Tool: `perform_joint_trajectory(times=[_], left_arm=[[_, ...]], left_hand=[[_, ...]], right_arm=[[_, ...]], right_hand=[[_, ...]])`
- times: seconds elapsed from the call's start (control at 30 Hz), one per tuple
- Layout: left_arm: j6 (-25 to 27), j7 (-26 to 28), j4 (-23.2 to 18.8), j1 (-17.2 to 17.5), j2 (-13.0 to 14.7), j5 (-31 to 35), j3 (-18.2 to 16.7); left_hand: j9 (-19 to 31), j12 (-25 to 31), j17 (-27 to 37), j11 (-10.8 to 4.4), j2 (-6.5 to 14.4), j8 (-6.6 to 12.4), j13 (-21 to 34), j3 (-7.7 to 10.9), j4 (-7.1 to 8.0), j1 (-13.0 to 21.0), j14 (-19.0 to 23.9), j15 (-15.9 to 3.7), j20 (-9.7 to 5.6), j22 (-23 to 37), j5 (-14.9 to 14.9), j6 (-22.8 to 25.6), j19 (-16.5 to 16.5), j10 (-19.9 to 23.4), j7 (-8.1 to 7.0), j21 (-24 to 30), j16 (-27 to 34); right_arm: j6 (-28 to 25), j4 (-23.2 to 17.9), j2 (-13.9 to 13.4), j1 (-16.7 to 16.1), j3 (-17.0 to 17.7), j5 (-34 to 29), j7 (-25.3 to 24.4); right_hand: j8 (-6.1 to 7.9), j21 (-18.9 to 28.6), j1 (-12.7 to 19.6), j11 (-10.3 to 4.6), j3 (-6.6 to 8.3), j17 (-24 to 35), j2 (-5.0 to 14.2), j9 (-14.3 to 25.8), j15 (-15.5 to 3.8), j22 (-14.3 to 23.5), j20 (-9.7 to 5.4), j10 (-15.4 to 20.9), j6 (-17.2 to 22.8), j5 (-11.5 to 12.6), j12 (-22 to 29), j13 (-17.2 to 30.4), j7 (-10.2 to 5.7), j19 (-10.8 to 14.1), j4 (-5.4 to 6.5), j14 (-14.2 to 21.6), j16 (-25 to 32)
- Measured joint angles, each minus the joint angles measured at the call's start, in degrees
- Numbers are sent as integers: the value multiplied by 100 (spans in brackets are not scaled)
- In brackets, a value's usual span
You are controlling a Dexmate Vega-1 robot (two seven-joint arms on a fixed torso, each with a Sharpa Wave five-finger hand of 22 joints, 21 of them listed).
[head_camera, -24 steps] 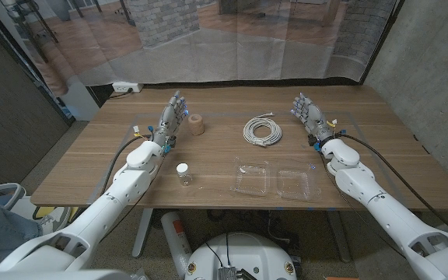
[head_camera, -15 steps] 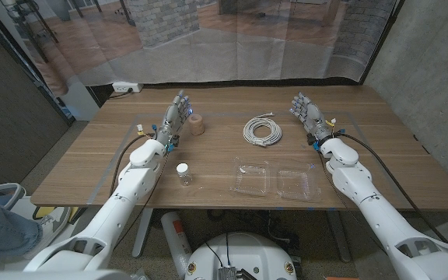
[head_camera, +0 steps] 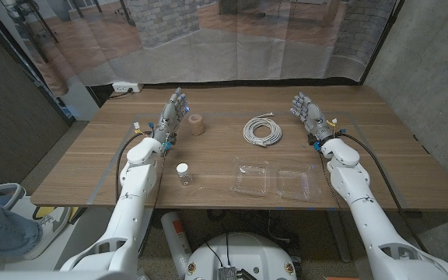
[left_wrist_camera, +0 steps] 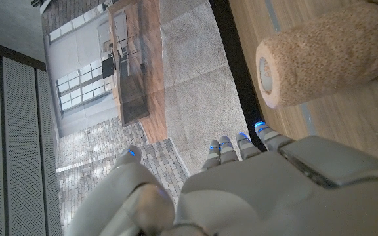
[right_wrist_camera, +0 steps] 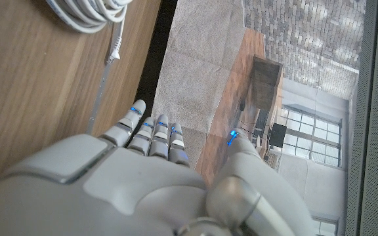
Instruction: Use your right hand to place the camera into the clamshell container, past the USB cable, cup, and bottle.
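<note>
Head view gives me no camera on the surface; right hand (head_camera: 307, 116) empty, fingers spread; thin clamshell container (head_camera: 275, 181) looks light, flimsy, likely to slide

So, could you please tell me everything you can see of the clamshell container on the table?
The clamshell container is clear thin plastic, lying open with its two shallow square halves side by side near the table's front edge, nearer the right arm. It looks empty. It sits in front of the coiled white USB cable, apart from it, with the small white-capped bottle off to its left. Neither robot hand touches it.
</note>
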Motion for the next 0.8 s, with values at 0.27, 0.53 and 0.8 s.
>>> perform_joint_trajectory(times=[0.27,0.53,0.8], left_arm=[[122,-303,-132,-33,-411,473,-432],[226,-499,-263,-45,-654,784,-648],[311,-636,-363,-46,-846,1025,-796]], left_hand=[[0,0,0,0,22,0,-1,0,0,22,0,0,32,0,0,0,-32,0,0,0,0],[-1,0,-1,0,22,0,-1,0,0,22,0,0,32,-1,0,0,-31,0,0,0,0],[-1,0,-1,0,45,0,-1,-17,-17,44,0,0,31,-1,22,0,-31,0,0,0,0]], right_arm=[[-14,-117,275,-41,338,-364,252],[83,-181,435,-64,586,-591,408],[232,-217,529,-67,776,-806,509]], right_hand=[[0,0,24,0,22,0,20,0,0,0,0,0,0,0,0,0,0,0,-22,0,0],[0,0,82,-1,28,1,23,-1,-21,-1,-23,-1,32,0,0,0,-32,23,-63,20,0],[0,-38,138,-1,52,1,27,-1,-21,-1,-33,-1,32,0,0,-1,-32,32,-86,20,0]])
